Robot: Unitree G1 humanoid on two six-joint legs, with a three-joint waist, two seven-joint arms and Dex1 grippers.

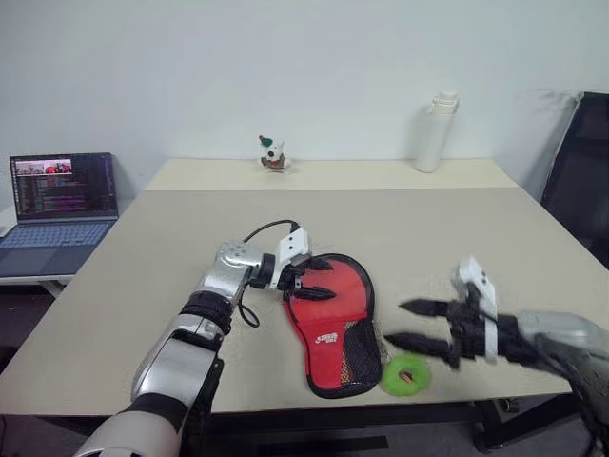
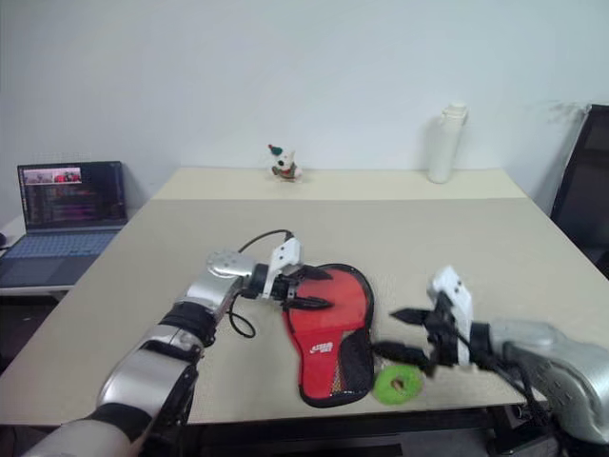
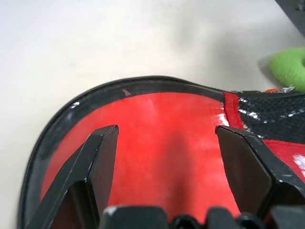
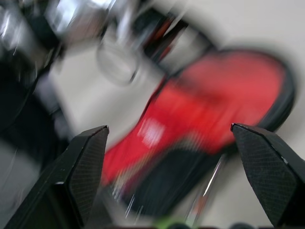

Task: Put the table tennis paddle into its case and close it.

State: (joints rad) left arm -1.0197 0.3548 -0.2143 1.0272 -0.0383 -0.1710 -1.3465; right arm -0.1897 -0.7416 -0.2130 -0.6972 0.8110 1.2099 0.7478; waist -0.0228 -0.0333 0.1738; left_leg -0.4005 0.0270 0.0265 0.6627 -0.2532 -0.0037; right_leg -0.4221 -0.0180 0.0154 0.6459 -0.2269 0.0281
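Hovering over the round end of the case [image 1: 333, 319], the left gripper [image 1: 317, 279] has its two black fingers spread apart, one above the other in the head views, with nothing between them. In the left wrist view those fingers [image 3: 97, 162] are angular, faceted wedges of matte black, standing over the case's glossy red face, which catches white highlights and is edged by a smooth black piped rim. Beside that shiny panel starts a patch of black mesh with a fine netted weave.

The case lies flat on the table [image 1: 171, 276], paddle-shaped: a broad rounded head toward the far side and a narrower neck toward the near edge. Its upper side is red with a white logo low down, and black mesh runs along its right flank. The table tennis paddle itself cannot be made out; whether it sits inside the pouch cannot be told.

A bright green ring-shaped piece [image 1: 406, 373], soft-looking and rounded, rests on the table just beside the case's narrow end.

The right gripper [image 1: 411, 325] is to the right of the case, apart from it, its ribbed black fingers wide open and empty, pointing toward the case.

The table top is pale beige and matte. At its far edge stand a small figurine [image 1: 273, 153] and a tall white cylindrical bottle [image 1: 436, 132]. An open laptop [image 1: 59, 205] sits off to the left.
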